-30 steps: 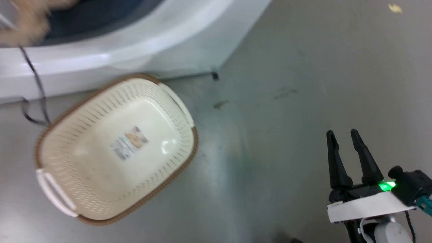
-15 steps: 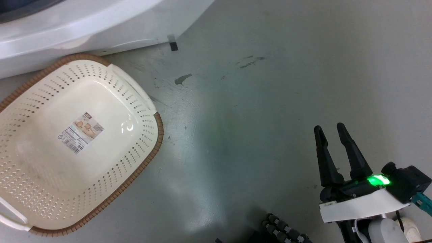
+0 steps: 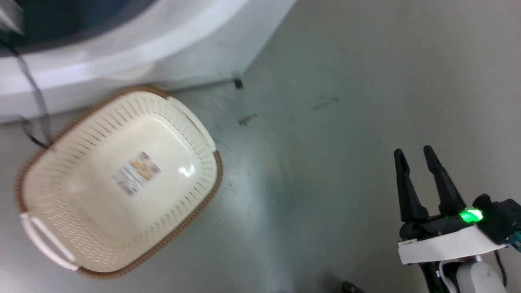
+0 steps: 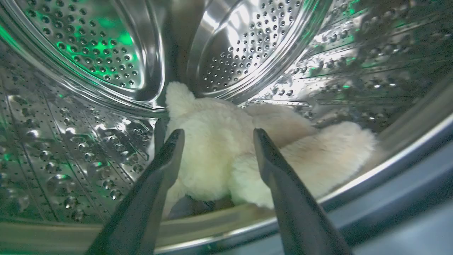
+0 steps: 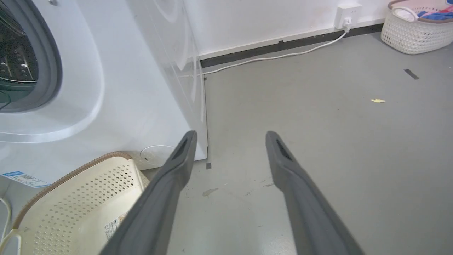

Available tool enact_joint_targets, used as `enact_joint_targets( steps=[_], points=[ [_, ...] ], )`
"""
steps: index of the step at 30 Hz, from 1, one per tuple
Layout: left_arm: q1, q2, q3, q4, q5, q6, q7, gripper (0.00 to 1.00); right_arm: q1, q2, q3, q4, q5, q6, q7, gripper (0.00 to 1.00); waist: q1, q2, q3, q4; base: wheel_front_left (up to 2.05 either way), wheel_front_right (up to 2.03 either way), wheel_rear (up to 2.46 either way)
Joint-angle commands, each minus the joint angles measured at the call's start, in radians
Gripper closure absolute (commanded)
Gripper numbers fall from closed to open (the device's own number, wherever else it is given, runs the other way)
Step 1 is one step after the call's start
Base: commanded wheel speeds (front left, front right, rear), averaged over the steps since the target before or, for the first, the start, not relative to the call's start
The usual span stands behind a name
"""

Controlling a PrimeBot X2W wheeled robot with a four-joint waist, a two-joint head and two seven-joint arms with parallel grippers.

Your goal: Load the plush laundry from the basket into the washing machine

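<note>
The fluffy cream plush laundry (image 4: 212,156) lies on the floor of the shiny perforated drum (image 4: 88,53), just past the grey door seal. My left gripper (image 4: 217,131) is open inside the washer's mouth, its fingers framing the plush without closing on it. The white washing machine (image 3: 122,49) fills the head view's top left. In front of it on the floor stands the cream basket (image 3: 81,203), with nothing in it but its label (image 3: 136,177). My right gripper (image 3: 413,151) hangs open over bare floor at the lower right, holding nothing.
A black cable (image 3: 34,93) hangs down the washer's front to the floor beside the basket. The right wrist view shows the washer's side (image 5: 124,88), a white cord (image 5: 276,56) to a wall outlet (image 5: 345,14), and another basket with clothes (image 5: 417,28) far off.
The head camera swung away and back, shifting the whole picture. The beige blur at the washer's opening a second ago is gone from the head view. The right gripper stays open.
</note>
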Motion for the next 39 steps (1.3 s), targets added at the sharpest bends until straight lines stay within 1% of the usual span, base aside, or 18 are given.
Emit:
enact_joint_targets(
  steps=[1, 5, 8, 12, 16, 20, 23, 25, 31, 35, 39],
  points=[
    [0.070, -0.030, -0.004, 0.006, -0.017, -0.008, -0.030, 0.00, -0.011, -0.001, -0.017, 0.003, -0.026, 0.001, -0.004, 0.00, 0.0000, -0.0001, -0.108, 0.073, 0.00, 0.00, 0.00],
    [0.228, -0.095, 0.013, -0.039, -0.057, -0.015, -0.058, 0.00, 0.005, -0.001, -0.051, 0.012, -0.078, 0.001, -0.004, 0.00, 0.0000, -0.0001, -0.228, 0.134, 0.00, 0.00, 0.00],
    [0.372, -0.130, 0.052, -0.169, -0.068, -0.011, -0.060, 0.00, 0.026, -0.001, -0.067, 0.021, -0.120, 0.001, -0.004, 0.00, 0.0000, -0.0001, -0.306, 0.178, 0.00, 0.00, 0.00],
    [0.600, -0.177, 0.117, -0.353, -0.066, 0.016, -0.060, 0.00, 0.052, -0.001, -0.081, 0.034, -0.159, 0.001, -0.004, 0.00, 0.0000, -0.0001, -0.402, 0.229, 0.00, 0.00, 0.00],
    [0.814, -0.232, 0.167, -0.500, -0.049, 0.057, -0.060, 0.00, 0.082, -0.001, -0.091, 0.051, -0.184, 0.001, -0.004, 0.00, 0.0000, -0.0001, -0.485, 0.271, 0.00, 0.00, 0.00],
    [0.999, -0.286, 0.189, -0.606, -0.018, 0.096, -0.061, 0.00, 0.118, -0.001, -0.098, 0.072, -0.200, 0.001, -0.004, 0.00, 0.0000, -0.0001, -0.554, 0.307, 0.00, 0.00, 0.00],
    [1.114, -0.321, 0.207, -0.661, -0.004, 0.125, -0.061, 0.00, 0.143, -0.001, -0.082, 0.083, -0.214, 0.001, -0.004, 0.00, 0.0000, -0.0001, -0.596, 0.324, 0.00, 0.00, 0.00],
    [1.177, -0.338, 0.213, -0.691, 0.010, 0.137, -0.061, 0.00, 0.159, -0.001, -0.068, 0.086, -0.224, 0.001, -0.004, 0.00, 0.0000, -0.0001, -0.618, 0.335, 0.00, 0.00, 0.00],
    [1.318, -0.381, 0.209, -0.770, 0.072, 0.152, -0.061, 0.00, 0.210, -0.001, -0.044, 0.086, -0.266, 0.001, -0.004, 0.00, 0.0000, -0.0001, -0.659, 0.354, 0.00, 0.00, 0.00],
    [1.364, -0.400, 0.207, -0.809, 0.117, 0.150, -0.061, 0.00, 0.233, -0.001, -0.035, 0.083, -0.273, 0.001, -0.004, 0.00, 0.0000, -0.0001, -0.665, 0.359, 0.00, 0.00, 0.00],
    [1.390, -0.418, 0.219, -0.812, 0.138, 0.139, -0.061, 0.00, 0.245, -0.001, -0.026, 0.081, -0.266, 0.001, -0.004, 0.00, 0.0000, -0.0001, -0.667, 0.358, 0.00, 0.00, 0.00]
  ],
)
